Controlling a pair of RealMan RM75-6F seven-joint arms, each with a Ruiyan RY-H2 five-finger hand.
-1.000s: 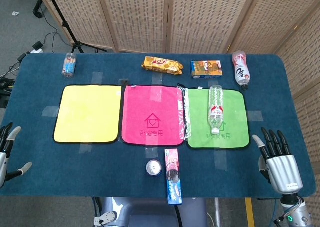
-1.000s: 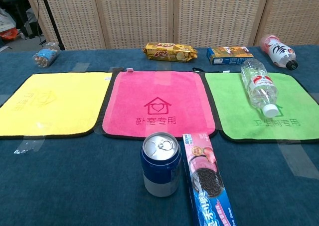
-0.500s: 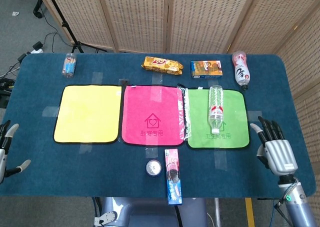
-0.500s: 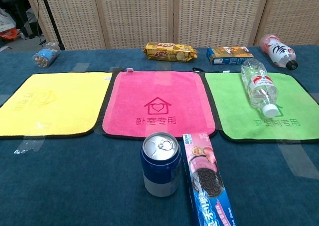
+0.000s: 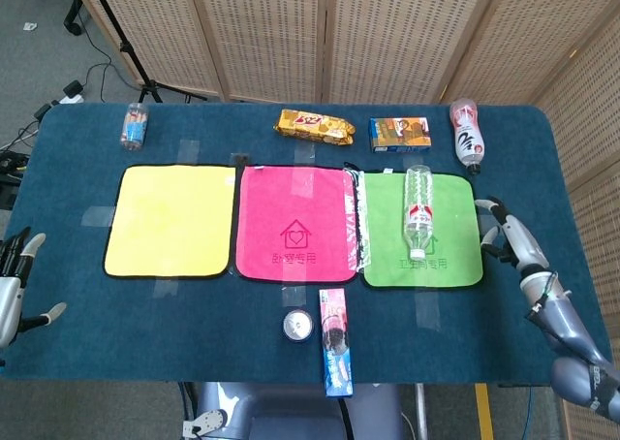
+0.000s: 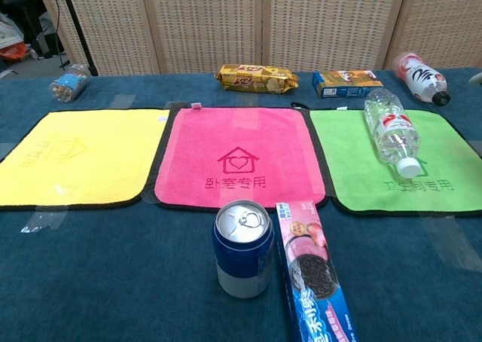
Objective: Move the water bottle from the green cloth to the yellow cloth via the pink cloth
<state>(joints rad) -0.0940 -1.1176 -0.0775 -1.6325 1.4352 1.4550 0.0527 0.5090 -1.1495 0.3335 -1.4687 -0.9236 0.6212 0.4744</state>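
Green cloth [image 5: 448, 236] beside right hand [image 5: 510, 238], fingers spread, empty.

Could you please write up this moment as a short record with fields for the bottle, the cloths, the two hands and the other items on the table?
water bottle: lying on its side on the green cloth, cap toward the table's front edge
pink cloth: middle, nothing on it
yellow cloth: nothing on it
right hand: beside the green cloth, fingers apart, holding nothing
left hand: at the opposite table edge, holding nothing
other items: can, cookie box near the front
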